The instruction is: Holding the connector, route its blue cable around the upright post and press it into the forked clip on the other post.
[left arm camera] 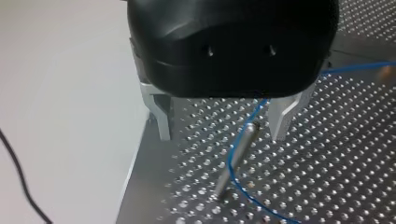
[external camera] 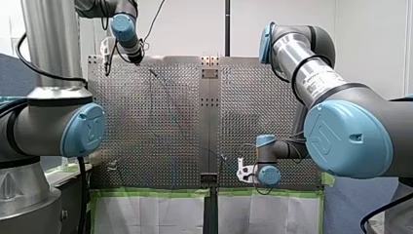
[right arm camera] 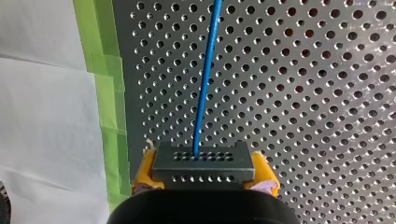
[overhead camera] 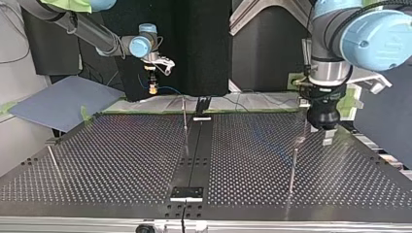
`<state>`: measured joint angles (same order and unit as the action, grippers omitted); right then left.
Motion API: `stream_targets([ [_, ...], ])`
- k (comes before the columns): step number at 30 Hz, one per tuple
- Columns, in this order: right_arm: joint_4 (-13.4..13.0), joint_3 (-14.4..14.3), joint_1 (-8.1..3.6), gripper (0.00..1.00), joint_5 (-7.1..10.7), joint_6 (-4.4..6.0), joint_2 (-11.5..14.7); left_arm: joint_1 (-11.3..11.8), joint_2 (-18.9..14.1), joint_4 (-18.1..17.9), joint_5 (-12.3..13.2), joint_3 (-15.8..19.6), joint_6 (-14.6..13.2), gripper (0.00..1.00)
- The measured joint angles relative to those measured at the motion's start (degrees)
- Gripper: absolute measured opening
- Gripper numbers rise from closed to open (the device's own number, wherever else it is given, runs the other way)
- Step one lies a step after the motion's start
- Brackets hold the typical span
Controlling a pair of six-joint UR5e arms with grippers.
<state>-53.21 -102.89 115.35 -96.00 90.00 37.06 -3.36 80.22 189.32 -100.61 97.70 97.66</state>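
My right gripper (right arm camera: 204,184) is shut with its yellow pads on a black connector (right arm camera: 203,162); a blue cable (right arm camera: 207,74) runs straight out of it over the perforated plate. In the top view this gripper (overhead camera: 153,87) hangs above the table's far edge. My left gripper (left arm camera: 221,137), black with metal fingers (left arm camera: 162,122), stands open over a thin upright post (left arm camera: 235,161). The blue cable (left arm camera: 243,128) curves past that post's top and trails off along the plate. In the top view my left gripper (overhead camera: 317,138) hovers at the right, above a post (overhead camera: 292,170).
Another thin post (overhead camera: 184,119) stands near the table's middle seam, and a third one (overhead camera: 53,159) at the top view's left edge. Green tape (right arm camera: 108,107) lines the plate's edge beside the connector. A black cord (left arm camera: 18,182) lies off the plate.
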Motion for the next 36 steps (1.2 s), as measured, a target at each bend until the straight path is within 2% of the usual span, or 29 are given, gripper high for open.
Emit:
stream_targets([
  [7, -0.1, 0.0, 0.0, 0.0, 0.06, 0.02, 0.0, -0.1, 1.8, -0.1, 0.0, 0.0, 0.1, 1.0],
  [29, -0.1, 0.0, 0.09, 0.0, 0.11, 0.02, 0.0, -0.7, 1.9, -0.1, -0.1, 0.1, 1.5, 1.0],
  [36, 0.4, 0.0, 0.04, 0.0, 0.11, 0.02, 0.0, -1.4, 1.9, -2.0, 0.7, 2.2, 0.6, 1.0],
])
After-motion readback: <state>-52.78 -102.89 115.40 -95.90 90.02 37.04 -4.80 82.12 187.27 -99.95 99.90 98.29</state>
